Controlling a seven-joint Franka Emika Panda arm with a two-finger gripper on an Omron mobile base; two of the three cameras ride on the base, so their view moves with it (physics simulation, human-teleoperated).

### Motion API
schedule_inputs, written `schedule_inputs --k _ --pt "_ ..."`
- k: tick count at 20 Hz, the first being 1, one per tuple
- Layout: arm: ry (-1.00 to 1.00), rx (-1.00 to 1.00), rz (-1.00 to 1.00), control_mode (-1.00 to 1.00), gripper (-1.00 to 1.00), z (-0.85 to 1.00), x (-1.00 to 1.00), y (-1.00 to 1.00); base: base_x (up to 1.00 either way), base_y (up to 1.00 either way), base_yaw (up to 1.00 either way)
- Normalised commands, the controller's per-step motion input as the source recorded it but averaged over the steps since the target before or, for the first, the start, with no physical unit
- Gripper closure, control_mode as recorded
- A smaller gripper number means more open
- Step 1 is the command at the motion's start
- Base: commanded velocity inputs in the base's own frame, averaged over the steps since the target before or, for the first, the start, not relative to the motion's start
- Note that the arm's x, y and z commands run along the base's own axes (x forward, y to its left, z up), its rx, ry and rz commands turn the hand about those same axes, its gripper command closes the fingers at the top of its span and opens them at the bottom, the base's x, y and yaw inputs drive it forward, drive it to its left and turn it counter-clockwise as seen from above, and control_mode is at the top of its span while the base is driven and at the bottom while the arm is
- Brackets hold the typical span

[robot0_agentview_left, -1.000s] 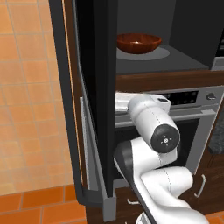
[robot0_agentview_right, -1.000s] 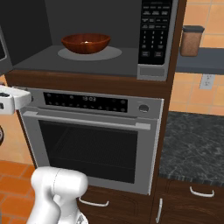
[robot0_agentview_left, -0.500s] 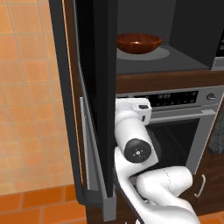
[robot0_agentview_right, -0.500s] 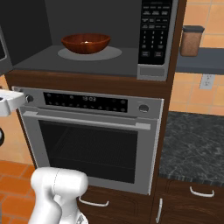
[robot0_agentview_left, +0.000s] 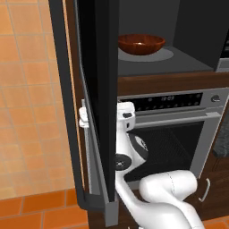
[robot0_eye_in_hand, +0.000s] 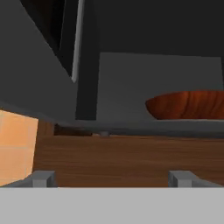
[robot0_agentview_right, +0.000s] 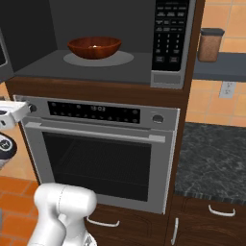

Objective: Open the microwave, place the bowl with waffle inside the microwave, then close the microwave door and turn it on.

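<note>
- The bowl [robot0_agentview_right: 93,47] sits on the turntable [robot0_agentview_right: 120,59] inside the microwave [robot0_agentview_right: 38,29]
- The microwave door [robot0_agentview_left: 96,89] stands wide open
- The gripper [robot0_eye_in_hand: 111,177] is empty with jaws wide apart, below the cavity

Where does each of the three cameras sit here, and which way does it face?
Left base view: behind the arm's left, facing the open microwave door; arm at lower right.
Right base view: behind its right, facing the microwave and oven; arm at lower left.
Hand view: on the hand, looking up past open gripper.
All three share the bowl.
</note>
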Motion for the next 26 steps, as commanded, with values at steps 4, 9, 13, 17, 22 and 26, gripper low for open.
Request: schedule_inputs --k 4,9,13,17,22,26 --pt "-0.01 -0.06 -0.07 -1.0 -1.0 -0.16 0.0 0.68 0.0 0.0 0.0" --pt "-0.04 -0.09 -0.15 -1.0 -1.0 -0.12 -0.02 0.85 0.0 0.0 0.0" --pt "-0.06 -0.1 -0.17 -1.0 -1.0 -0.17 0.0 0.88 0.0 0.0 0.0" --pt "-0.06 -0.12 -0.25 -1.0 -1.0 -0.22 -0.09 0.98 0.0 0.0 0.0" --pt "-0.12 -0.08 -0.32 -1.0 -1.0 0.0 -0.32 0.71 0.0 0.0 0.0" --pt "-0.14 -0.08 -0.35 -1.0 -1.0 0.11 -0.64 0.54 0.0 0.0 0.0"
